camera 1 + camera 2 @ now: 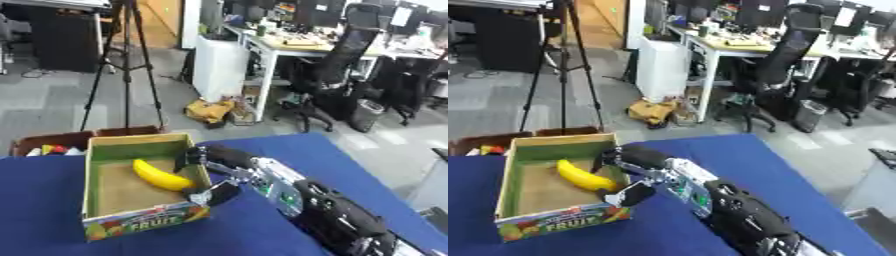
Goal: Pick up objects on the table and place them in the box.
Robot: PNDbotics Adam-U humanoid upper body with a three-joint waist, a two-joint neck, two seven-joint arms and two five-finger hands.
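A green-lined cardboard fruit box (136,141) stands on the blue table (39,200), left of centre. A yellow banana (160,175) lies slanted on the box floor, its lower end near the right wall. My right hand (226,162) reaches in from the lower right, over that right wall. Its fingers (188,159) hang spread above the banana's far side and its thumb (213,193) sits by the box's front right corner. The gap between them is much wider than the banana, so the hand is open. My left hand shows in neither view.
Behind the fruit box, past the table's far edge, a brown carton (54,143) holds small coloured things. On the floor beyond stand a tripod (128,70), a white desk (262,55) and office chairs (337,70).
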